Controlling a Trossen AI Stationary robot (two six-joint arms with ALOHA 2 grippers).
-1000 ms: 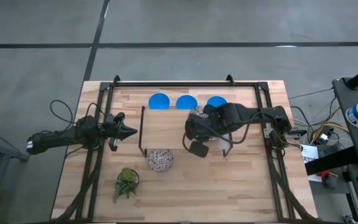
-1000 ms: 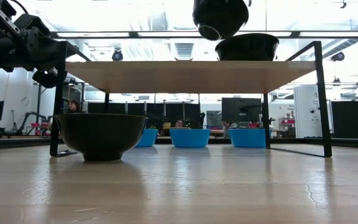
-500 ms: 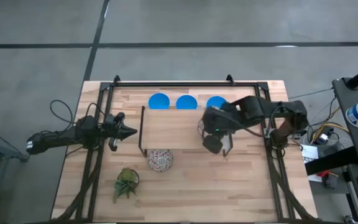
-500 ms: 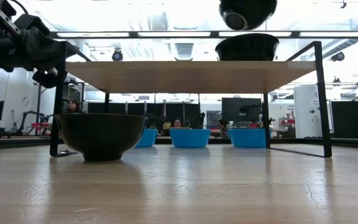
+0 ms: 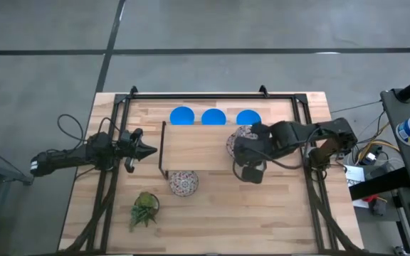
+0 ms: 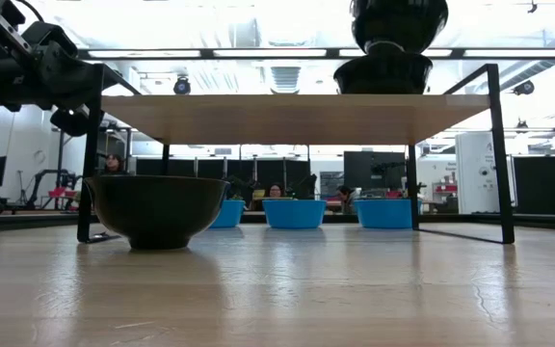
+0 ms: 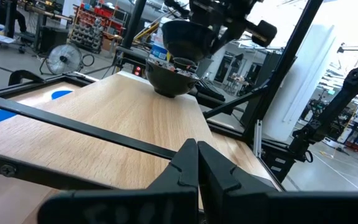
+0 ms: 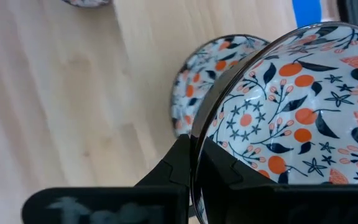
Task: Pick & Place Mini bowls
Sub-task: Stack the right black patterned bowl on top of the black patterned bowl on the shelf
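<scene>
Three blue mini bowls [image 5: 213,116] stand in a row on the table behind a raised wooden shelf [image 5: 198,146]. One patterned bowl [image 5: 184,183] sits on the table at the shelf's near edge. Another patterned bowl [image 6: 383,73] rests on the shelf's right part. My right gripper [image 8: 194,152] is shut on a third patterned bowl [image 6: 399,21] directly above that one; whether the two bowls touch, I cannot tell. My left gripper [image 7: 196,163] is shut and waits left of the shelf [image 5: 145,150]. My right gripper pinches the patterned bowl by its rim [image 8: 199,134], one finger [image 8: 225,171] inside the bowl and one finger [image 8: 166,171] outside. The bowl hangs clear of the shelf, roughly upright, over the bowl on the shelf [image 8: 210,78].
A small green plant [image 5: 144,208] stands on the table's near left part. The shelf rests on dark metal legs [image 6: 497,154], with open room under it. A dark frame [image 5: 205,95] runs around the table. Bare wood lies near the table's front edge.
My right gripper has carried the patterned bowl toward the table's right edge, from over the shelf's middle to directly above the bowl on the shelf. The held bowl has turned from slightly tilted to nearly upright and stayed at about the same height. The left arm has kept still.
</scene>
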